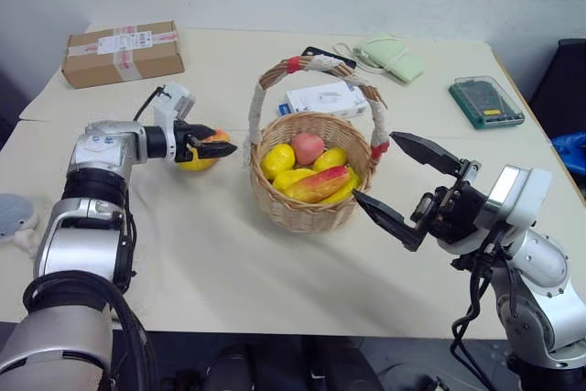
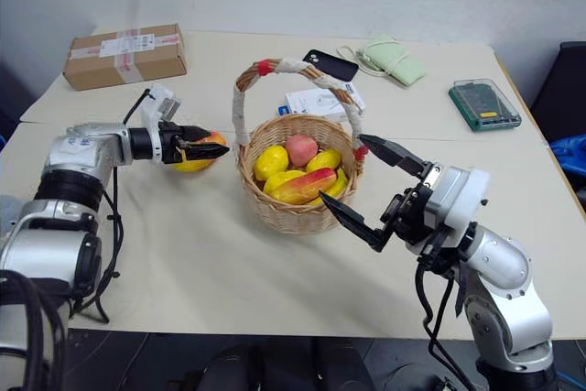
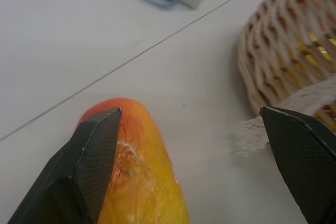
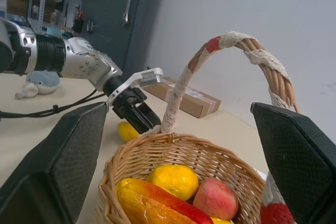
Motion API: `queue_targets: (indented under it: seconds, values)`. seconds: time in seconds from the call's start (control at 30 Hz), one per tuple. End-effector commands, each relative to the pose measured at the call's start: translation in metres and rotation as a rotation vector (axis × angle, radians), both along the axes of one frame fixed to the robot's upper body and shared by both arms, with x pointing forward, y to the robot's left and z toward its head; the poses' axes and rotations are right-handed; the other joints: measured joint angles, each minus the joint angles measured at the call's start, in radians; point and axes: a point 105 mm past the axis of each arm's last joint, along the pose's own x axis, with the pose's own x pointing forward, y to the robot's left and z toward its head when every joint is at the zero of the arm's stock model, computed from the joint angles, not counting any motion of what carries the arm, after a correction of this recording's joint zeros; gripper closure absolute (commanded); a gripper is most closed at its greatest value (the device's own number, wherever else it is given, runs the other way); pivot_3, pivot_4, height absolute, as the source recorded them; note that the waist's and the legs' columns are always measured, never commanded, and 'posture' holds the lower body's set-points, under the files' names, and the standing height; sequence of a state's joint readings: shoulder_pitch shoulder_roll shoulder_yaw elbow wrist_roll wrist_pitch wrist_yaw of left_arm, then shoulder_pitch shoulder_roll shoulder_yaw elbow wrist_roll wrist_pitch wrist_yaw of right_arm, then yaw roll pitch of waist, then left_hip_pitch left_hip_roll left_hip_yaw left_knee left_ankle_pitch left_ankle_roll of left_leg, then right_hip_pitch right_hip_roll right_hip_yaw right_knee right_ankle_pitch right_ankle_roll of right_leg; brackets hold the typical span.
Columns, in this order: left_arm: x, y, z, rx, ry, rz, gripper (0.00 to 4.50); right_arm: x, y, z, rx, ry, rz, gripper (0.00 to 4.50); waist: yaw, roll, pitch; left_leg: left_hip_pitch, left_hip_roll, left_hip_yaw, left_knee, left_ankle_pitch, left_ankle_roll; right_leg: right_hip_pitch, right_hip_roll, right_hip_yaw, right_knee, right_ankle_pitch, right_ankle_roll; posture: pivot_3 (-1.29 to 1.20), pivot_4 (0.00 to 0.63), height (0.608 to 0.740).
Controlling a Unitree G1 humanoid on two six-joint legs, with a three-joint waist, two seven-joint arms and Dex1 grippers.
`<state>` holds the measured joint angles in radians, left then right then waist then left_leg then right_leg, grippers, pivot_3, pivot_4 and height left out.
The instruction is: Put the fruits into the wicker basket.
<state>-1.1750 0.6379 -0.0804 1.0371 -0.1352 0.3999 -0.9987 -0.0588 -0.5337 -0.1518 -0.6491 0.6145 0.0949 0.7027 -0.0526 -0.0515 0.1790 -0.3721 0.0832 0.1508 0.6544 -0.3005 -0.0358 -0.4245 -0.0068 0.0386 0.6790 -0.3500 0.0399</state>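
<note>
Now centre your released left pincer [image 1: 212, 145] over the glossy yellow-orange mango-like fruit [image 1: 200, 155] — clench mid-body — clear of the round tan wicker basket [image 1: 309, 203].

Even, soft overhead light, faint shadows on the table [image 1: 229, 272], slight blur in the left wrist close-up.

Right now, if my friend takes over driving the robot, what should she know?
Left gripper: open, not yet centred over the mango that lies on the table just left of the wicker basket. It has not closed on it yet.
Right gripper: open and empty, held above the table right of the basket.
Done: one mango already lies in the basket, among yellow fruits and a peach.
Left: centre over and close on the table mango, lift it past the handle and drop it into the basket.
</note>
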Motion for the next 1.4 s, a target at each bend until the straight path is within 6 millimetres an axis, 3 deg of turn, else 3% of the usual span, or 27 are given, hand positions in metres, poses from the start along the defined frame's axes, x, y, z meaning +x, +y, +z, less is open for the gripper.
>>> queue_targets:
  seconds: [0.03, 0.17, 0.33, 0.43, 0.63, 0.73, 0.83, 0.9, 1.0, 1.13, 1.3, 1.4]
  values:
    - [0.005, 0.005, 0.001, 0.065, -0.021, 0.029, 0.12, -0.011, -0.003, 0.011, -0.003, -0.059, -0.028, 0.00, -0.001, 0.000, 0.000, 0.000, 0.000, 0.000, 0.000, 0.000, 0.000, 0.000, 0.000, 0.000, 0.000, 0.000, 0.000, 0.00, 0.150, 0.740]
    - [0.000, 0.015, -0.032, 0.196, 0.044, 0.034, 0.12, -0.013, -0.005, 0.011, -0.006, -0.059, -0.039, 0.00, -0.002, 0.000, 0.000, 0.000, 0.000, 0.000, 0.005, 0.001, 0.001, 0.000, -0.001, 0.001, 0.005, 0.000, 0.000, 0.00, 0.150, 0.740]
    - [0.001, 0.033, -0.028, 0.182, 0.001, 0.111, 0.12, -0.012, -0.005, 0.013, -0.001, -0.064, -0.042, 0.00, -0.006, 0.000, 0.000, 0.003, 0.000, 0.000, 0.008, 0.001, 0.001, 0.001, 0.000, 0.001, 0.010, 0.000, 0.000, 0.00, 0.150, 0.740]
    - [-0.004, 0.046, -0.036, 0.227, 0.025, 0.134, 0.66, -0.012, -0.004, 0.011, -0.001, -0.057, -0.037, 0.00, -0.007, 0.000, 0.000, 0.003, 0.000, 0.000, 0.008, 0.001, 0.000, 0.001, 0.000, 0.001, 0.010, 0.000, 0.000, 0.00, 0.150, 0.740]
    - [-0.012, 0.076, -0.031, 0.295, 0.006, 0.181, 2.46, -0.010, -0.006, 0.012, 0.006, -0.061, -0.042, 0.00, -0.004, 0.000, 0.000, 0.003, 0.000, 0.000, 0.008, 0.001, 0.000, 0.001, 0.000, 0.001, 0.010, 0.000, -0.001, 0.00, 0.150, 0.740]
    - [-0.017, 0.077, -0.034, 0.288, 0.025, 0.155, 2.46, -0.009, -0.006, 0.011, 0.007, -0.056, -0.038, 0.00, -0.005, 0.000, 0.000, 0.003, 0.000, 0.000, 0.008, 0.001, 0.000, 0.001, 0.000, 0.001, 0.010, 0.000, -0.001, 0.00, 0.150, 0.740]
    - [-0.016, 0.063, -0.015, 0.155, -0.029, 0.094, 2.46, -0.008, -0.005, 0.010, 0.011, -0.056, -0.034, 0.00, -0.004, 0.000, 0.000, 0.003, 0.000, 0.000, 0.008, 0.001, 0.000, 0.001, 0.000, 0.001, 0.011, -0.001, -0.001, 0.00, 0.150, 0.740]
    - [-0.016, 0.055, 0.013, 0.007, -0.103, 0.052, 2.46, -0.007, -0.006, 0.010, 0.013, -0.056, -0.036, 0.00, -0.003, 0.000, 0.000, 0.002, 0.000, 0.000, 0.008, 0.001, 0.000, 0.001, 0.000, 0.000, 0.010, -0.001, -0.001, 0.00, 0.150, 0.740]
    - [-0.041, 0.046, 0.058, -0.143, -0.213, -0.164, 2.46, -0.008, -0.010, 0.008, 0.013, -0.051, -0.053, 0.00, -0.002, -0.001, 0.001, 0.000, 0.000, -0.001, 0.009, 0.001, 0.000, 0.000, 0.000, -0.001, 0.010, -0.001, -0.001, 0.00, 0.150, 0.740]
    - [-0.100, 0.046, 0.045, 0.016, -0.002, -0.458, 2.46, -0.009, -0.022, 0.006, 0.000, -0.046, -0.095, 0.00, -0.022, 0.001, 0.001, 0.000, 0.000, 0.001, 0.006, 0.001, 0.000, -0.002, 0.000, 0.002, 0.010, -0.001, -0.002, 0.00, 0.150, 0.740]
    - [-0.137, -0.017, 0.067, -0.006, -0.055, -0.768, 2.46, -0.005, -0.049, 0.004, -0.036, -0.046, -0.195, 0.00, 0.003, 0.002, 0.002, 0.001, 0.001, -0.004, 0.010, 0.001, 0.000, 0.001, -0.001, 0.000, 0.013, -0.003, -0.002, 0.00, 0.150, 0.740]
    - [-0.135, -0.076, 0.082, -0.119, -0.187, -0.845, 2.46, -0.003, -0.061, -0.001, -0.052, -0.014, -0.229, 0.00, 0.023, 0.002, 0.002, 0.005, -0.002, -0.006, 0.011, 0.001, 0.003, 0.008, -0.002, -0.001, 0.011, -0.002, -0.001, 0.00, 0.150, 0.740]
